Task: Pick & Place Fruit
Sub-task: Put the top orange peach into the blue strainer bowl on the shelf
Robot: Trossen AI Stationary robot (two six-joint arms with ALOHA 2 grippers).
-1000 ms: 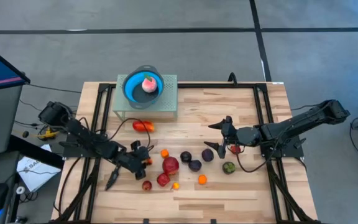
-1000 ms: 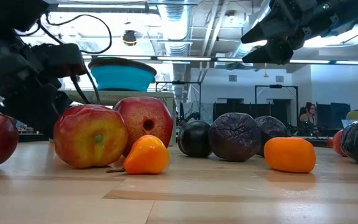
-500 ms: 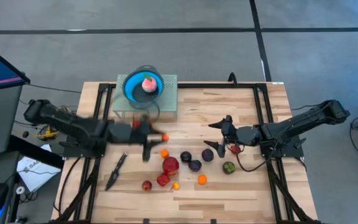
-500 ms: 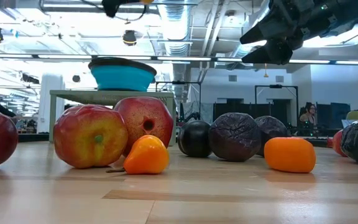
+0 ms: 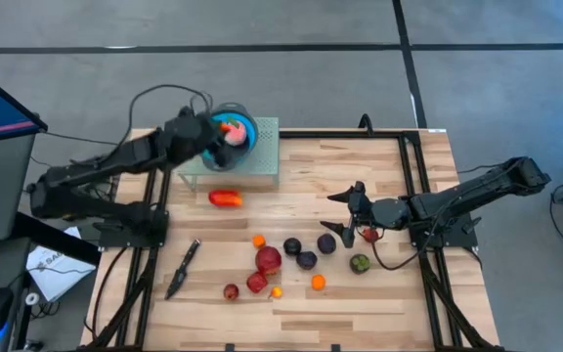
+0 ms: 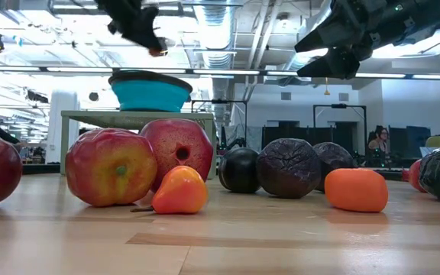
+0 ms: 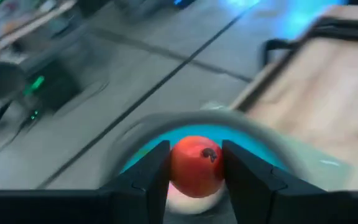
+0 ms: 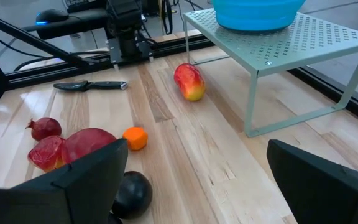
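While the left gripper (image 7: 196, 174) grips a red fruit (image 7: 196, 165), the blue bowl (image 5: 225, 134) holds a pink fruit (image 5: 233, 131).

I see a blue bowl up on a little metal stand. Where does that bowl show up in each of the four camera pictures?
High view: blue bowl at top centre, on the metal stand, left gripper over it.
Low view: upper left, behind the red fruit.
Left wrist view: around the gripped red fruit.
Right wrist view: top edge.
Shared landmark: the stand.
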